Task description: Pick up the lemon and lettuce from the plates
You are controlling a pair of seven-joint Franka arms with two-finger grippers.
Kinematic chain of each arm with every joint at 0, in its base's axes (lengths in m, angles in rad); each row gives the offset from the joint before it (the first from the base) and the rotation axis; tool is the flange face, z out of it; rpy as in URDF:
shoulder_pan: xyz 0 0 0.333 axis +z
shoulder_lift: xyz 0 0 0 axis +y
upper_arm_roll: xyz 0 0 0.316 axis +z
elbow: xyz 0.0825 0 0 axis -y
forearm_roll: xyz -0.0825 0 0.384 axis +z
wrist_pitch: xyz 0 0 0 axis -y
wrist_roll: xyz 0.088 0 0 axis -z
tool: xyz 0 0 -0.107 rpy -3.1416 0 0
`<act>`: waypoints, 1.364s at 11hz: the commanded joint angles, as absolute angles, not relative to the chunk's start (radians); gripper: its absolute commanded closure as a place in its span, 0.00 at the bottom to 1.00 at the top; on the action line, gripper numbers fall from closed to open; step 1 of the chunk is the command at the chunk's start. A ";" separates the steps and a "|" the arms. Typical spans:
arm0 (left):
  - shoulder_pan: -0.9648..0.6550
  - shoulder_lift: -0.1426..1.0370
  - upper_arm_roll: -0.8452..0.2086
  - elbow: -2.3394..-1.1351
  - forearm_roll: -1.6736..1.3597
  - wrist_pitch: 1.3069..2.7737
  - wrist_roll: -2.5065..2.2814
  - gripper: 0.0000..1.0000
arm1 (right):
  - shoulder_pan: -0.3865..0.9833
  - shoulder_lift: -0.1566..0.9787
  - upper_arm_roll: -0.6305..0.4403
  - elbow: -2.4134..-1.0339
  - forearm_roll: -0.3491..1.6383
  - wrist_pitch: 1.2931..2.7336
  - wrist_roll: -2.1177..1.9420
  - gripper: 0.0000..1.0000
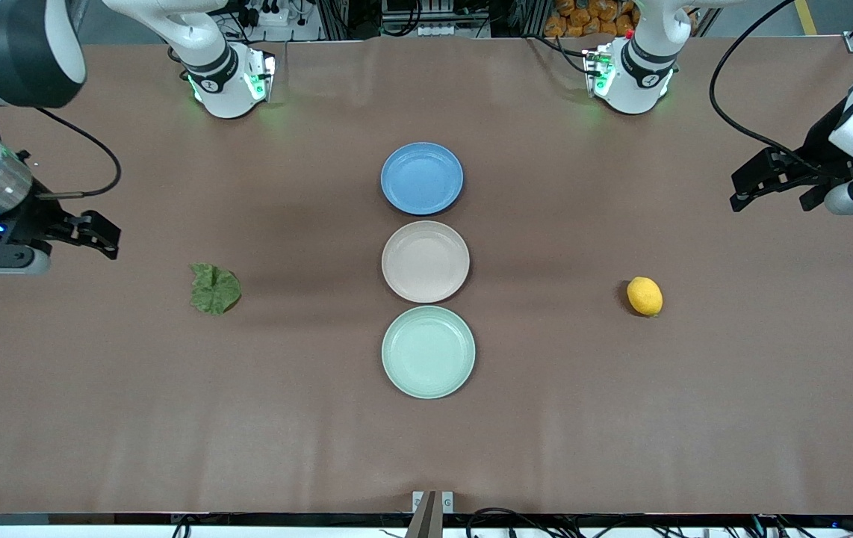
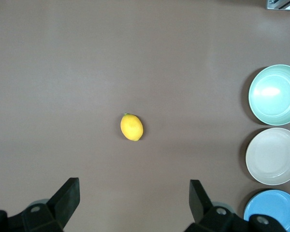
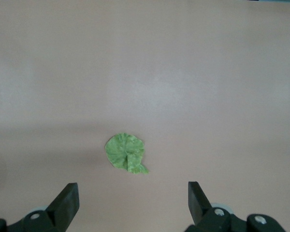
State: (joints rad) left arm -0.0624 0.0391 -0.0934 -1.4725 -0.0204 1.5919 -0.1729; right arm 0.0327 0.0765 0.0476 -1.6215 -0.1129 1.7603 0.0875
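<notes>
The lemon (image 1: pixel 644 296) lies on the bare table toward the left arm's end, off the plates; it also shows in the left wrist view (image 2: pixel 131 127). The lettuce (image 1: pixel 213 289) lies on the table toward the right arm's end, and shows in the right wrist view (image 3: pixel 126 153). The beige-pink plate (image 1: pixel 425 261) and the mint green plate (image 1: pixel 428 351) are empty at the table's middle. My left gripper (image 1: pixel 739 193) is open and empty in the air near the lemon (image 2: pixel 134 193). My right gripper (image 1: pixel 109 240) is open and empty in the air near the lettuce (image 3: pixel 133 195).
An empty blue plate (image 1: pixel 422 178) sits farther from the front camera than the beige-pink plate, in line with both. All three plates show in the left wrist view: mint (image 2: pixel 275 94), beige-pink (image 2: pixel 273 155), blue (image 2: pixel 273 210). The table is brown.
</notes>
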 commanded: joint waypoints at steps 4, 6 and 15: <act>-0.055 0.031 -0.118 -1.471 -0.012 1.577 -0.161 0.00 | 0.006 0.029 0.052 -1.572 -0.101 1.652 0.064 0.00; -0.052 0.031 -0.123 -1.470 -0.006 1.577 -0.149 0.00 | -0.008 0.015 0.051 -1.572 -0.034 1.644 0.067 0.00; -0.051 0.029 -0.123 -1.466 -0.008 1.577 -0.147 0.00 | 0.000 0.017 0.051 -1.528 -0.002 1.592 0.063 0.00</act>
State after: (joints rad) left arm -0.0618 0.0392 -0.1123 -1.4719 -0.0198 1.5911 -0.1720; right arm 0.0048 0.0263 0.0435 -1.5300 -0.0164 1.6116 0.0787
